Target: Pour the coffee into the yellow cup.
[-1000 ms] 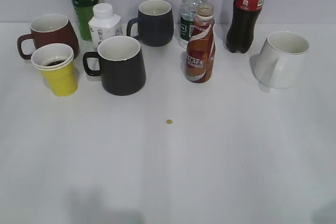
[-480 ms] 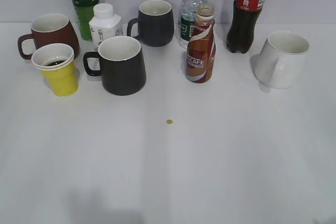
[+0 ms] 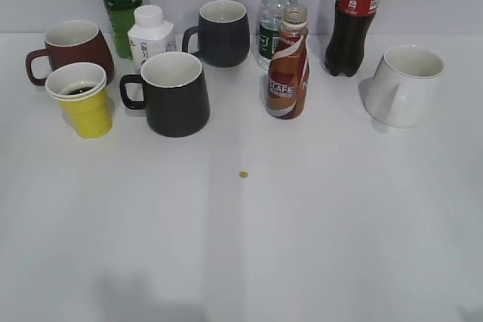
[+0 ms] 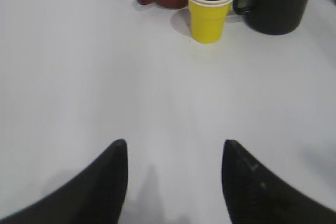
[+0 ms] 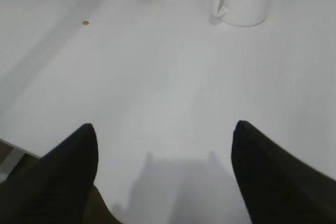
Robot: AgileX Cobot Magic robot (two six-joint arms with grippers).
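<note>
Both grippers hang released over the near bench (image 3: 241, 246), the left gripper (image 4: 173, 182) and right gripper (image 5: 165, 182) each with jaws spread, holding nothing. Farther back, the Nescafe coffee bottle (image 3: 288, 65) stands upright mid-bench; the yellow cup (image 3: 83, 99), holding dark liquid, sits far left beside a black mug (image 3: 175, 94).

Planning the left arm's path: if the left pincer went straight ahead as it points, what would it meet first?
Probably the yellow cup: the open left pincer faces bare table first, then that cup, slightly right of centre. Depth is uncertain.
</note>
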